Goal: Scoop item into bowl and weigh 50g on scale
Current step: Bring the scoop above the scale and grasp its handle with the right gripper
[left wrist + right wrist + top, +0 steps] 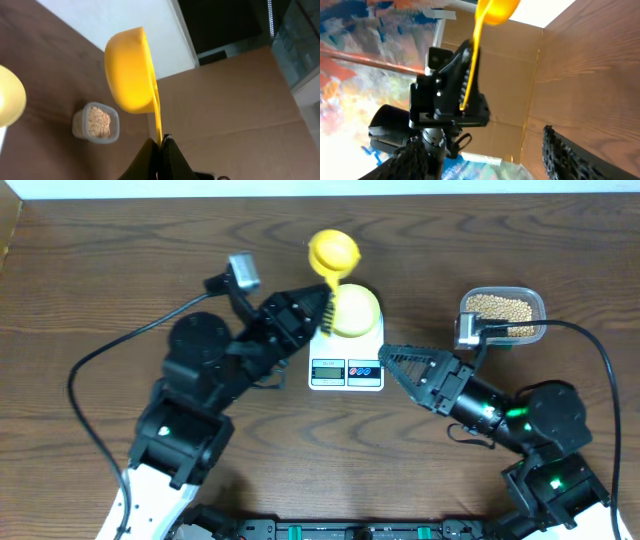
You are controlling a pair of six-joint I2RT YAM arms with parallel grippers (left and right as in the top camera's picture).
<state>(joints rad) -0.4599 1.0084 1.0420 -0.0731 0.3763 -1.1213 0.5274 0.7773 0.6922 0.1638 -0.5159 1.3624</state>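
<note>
My left gripper (322, 298) is shut on the thin handle of a yellow scoop (333, 251), held up just behind the pale-yellow bowl (356, 310). The bowl stands on the white scale (345, 370). In the left wrist view the scoop (131, 70) rises from my left gripper (161, 144), with the bowl's rim (10, 95) at the left edge. No item shows inside the scoop from above. The tan item (502, 306) fills a clear container (503, 317) at the right. My right gripper (391, 367) stands open beside the scale's right side, nothing between its fingers (565, 155).
The clear container of beans (96, 122) stands on the brown wooden table (100, 280), right of the scale. A white surface (240, 110) borders the table's far side. Black cables trail from both arms across the table.
</note>
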